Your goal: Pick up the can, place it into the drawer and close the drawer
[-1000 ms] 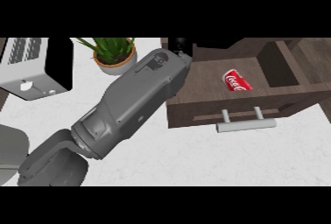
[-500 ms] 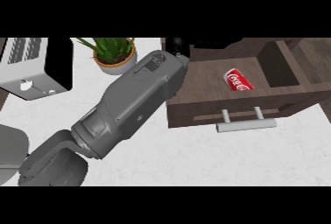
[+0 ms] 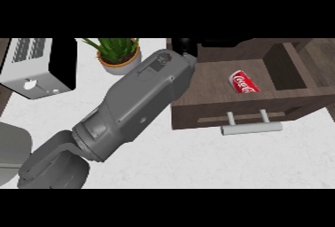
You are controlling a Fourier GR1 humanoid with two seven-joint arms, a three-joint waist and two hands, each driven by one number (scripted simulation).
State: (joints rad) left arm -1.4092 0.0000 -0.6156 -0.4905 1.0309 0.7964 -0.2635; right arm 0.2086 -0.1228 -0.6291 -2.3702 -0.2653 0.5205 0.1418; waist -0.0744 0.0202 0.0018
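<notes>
A red can (image 3: 244,82) lies on its side inside the open dark wooden drawer (image 3: 196,111), towards the right of its middle. The drawer's pale bar handle (image 3: 252,128) sticks out towards me. My left forearm (image 3: 137,102) runs from the lower left up to the drawer's back left corner. Only a small black part of the left hand (image 3: 185,44) shows past the wrist, at the drawer's far left rim, apart from the can. The right hand shows nowhere.
A potted green plant (image 3: 118,53) stands just left of the forearm's wrist. A white and black toaster (image 3: 33,66) sits at the far left. White counter top (image 3: 216,164) spreads in front of the drawer.
</notes>
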